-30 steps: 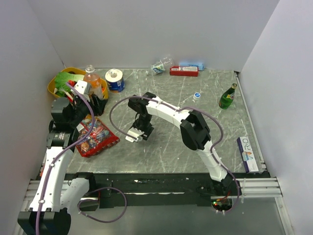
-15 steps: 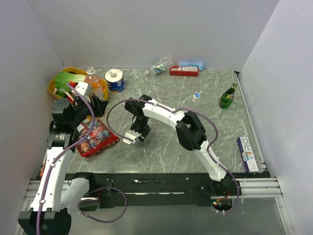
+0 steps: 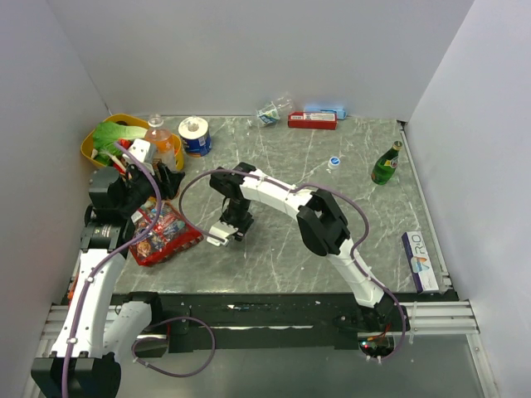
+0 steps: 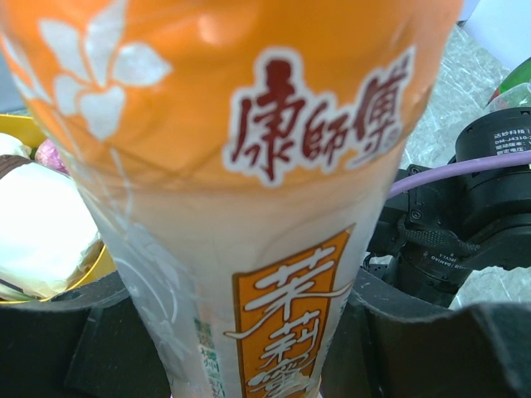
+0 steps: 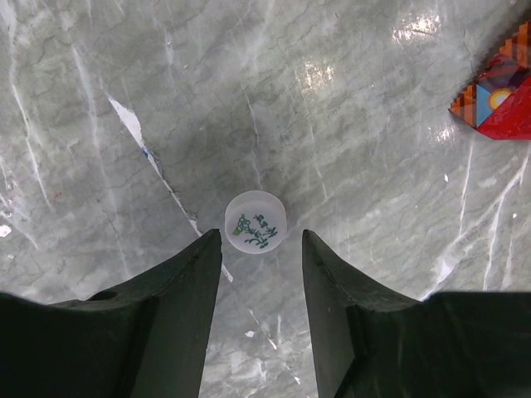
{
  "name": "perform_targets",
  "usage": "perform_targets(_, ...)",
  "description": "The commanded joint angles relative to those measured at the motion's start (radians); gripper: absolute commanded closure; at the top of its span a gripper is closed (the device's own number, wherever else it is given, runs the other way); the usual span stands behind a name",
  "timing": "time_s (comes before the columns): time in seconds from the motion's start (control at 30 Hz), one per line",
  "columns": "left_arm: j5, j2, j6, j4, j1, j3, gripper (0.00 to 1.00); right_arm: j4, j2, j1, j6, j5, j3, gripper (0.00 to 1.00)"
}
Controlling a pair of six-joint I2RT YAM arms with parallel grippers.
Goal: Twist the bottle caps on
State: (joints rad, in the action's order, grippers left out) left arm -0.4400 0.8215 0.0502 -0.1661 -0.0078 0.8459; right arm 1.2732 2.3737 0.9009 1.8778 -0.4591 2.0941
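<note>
From where I stand, the grey marble table (image 3: 282,261) fills the booth w/ white walls on three sides. The right arm (image 3: 332,220) reaches from its base at the near right edge in a long arc to the left, elbow high, wrist bent down over the table's middle-left part. The left arm (image 3: 91,282) rises along the left wall, forearm pointing to the far left corner. There the left gripper (image 4: 241,356) is clamped on the orange drink bottle (image 4: 249,166), which it holds upright in the air over the right edge of the yellow basket (image 3: 90,152); the black fingers press both sides of its lower body. Around the right wrist the stone is bare, esp. toward the near edge and the right side; only the red snack bag (image 3: 162,232) lies close on its left. Well apart, near the back wall, the water bottle (image 3: 274,110) lies on its side, and the green glass bottle (image 3: 384,164) stands at the far right w/ the blue cap (image 3: 334,161) near it. The right gripper (image 5: 259,240) points down, jaws apart. The white cap (image 5: 255,221) lies flat on the table btw. the two fingertips, slightly ahead of them, w/ a thin gap each side, i.e. not touched.
</note>
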Motion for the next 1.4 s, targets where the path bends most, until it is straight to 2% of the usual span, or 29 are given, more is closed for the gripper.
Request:
perform_targets(0.0,-0.012,-0.018,0.02,0.02,0.006,-0.002,0.98,-0.003,0.027,0.01,-0.006,0.0,0.003,0.5)
perform_targets(0.9,-0.016,0.005,0.031,0.04,0.006,-0.013,0.98,-0.028,0.039,0.012,-0.019,0.014,-0.032,0.55)
perform_targets(1.0,-0.019,0.008,0.031,0.043,0.006,-0.014,0.98,-0.028,0.039,0.012,-0.017,0.008,-0.031,0.58)
perform_targets(1.13,-0.026,0.013,0.019,0.04,0.006,-0.021,0.99,-0.026,0.024,0.01,-0.023,-0.018,-0.026,0.68)
perform_targets(1.23,-0.086,0.046,-0.032,0.045,0.006,-0.034,0.99,-0.014,-0.026,-0.005,-0.071,-0.042,-0.022,0.72)
perform_targets(1.37,-0.255,0.163,-0.234,-0.004,0.006,-0.004,0.99,-0.021,-0.177,-0.066,-0.155,-0.069,-0.084,0.74)
